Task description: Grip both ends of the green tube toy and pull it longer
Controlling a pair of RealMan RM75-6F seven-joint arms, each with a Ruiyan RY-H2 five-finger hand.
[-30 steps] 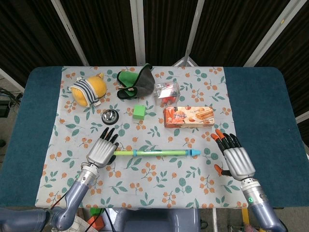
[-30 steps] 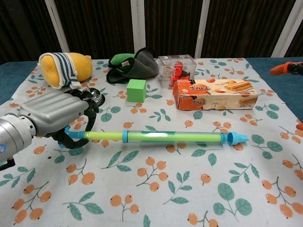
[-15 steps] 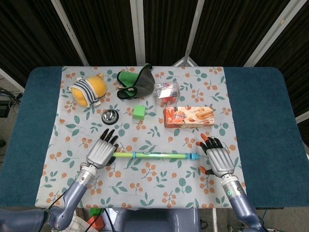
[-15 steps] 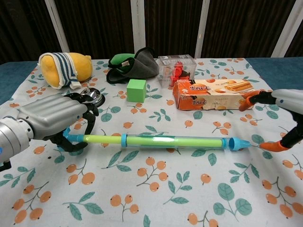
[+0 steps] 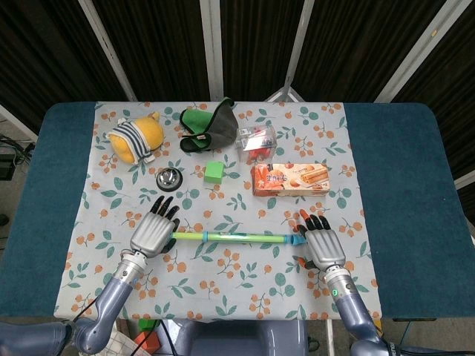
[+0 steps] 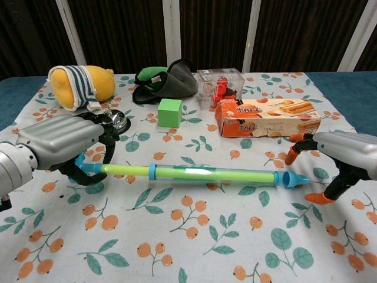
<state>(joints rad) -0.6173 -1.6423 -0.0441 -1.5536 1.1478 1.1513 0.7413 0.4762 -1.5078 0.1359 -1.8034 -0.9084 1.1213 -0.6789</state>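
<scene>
Two robot hands sit at the ends of a green tube toy (image 5: 234,237) lying left to right on the near half of a floral tablecloth (image 5: 223,289). The left hand (image 5: 152,234) curls its dark fingers around the tube's left end, gripping it. The right hand (image 5: 321,245) hovers at the blue tip on the right with its orange-tipped fingers spread, holding nothing. Farther back lie a biscuit box (image 5: 289,179), a green cube (image 5: 214,172), a small metal bell (image 5: 169,178), a yellow plush toy (image 5: 136,138) and a green-and-grey pouch (image 5: 210,126).
</scene>
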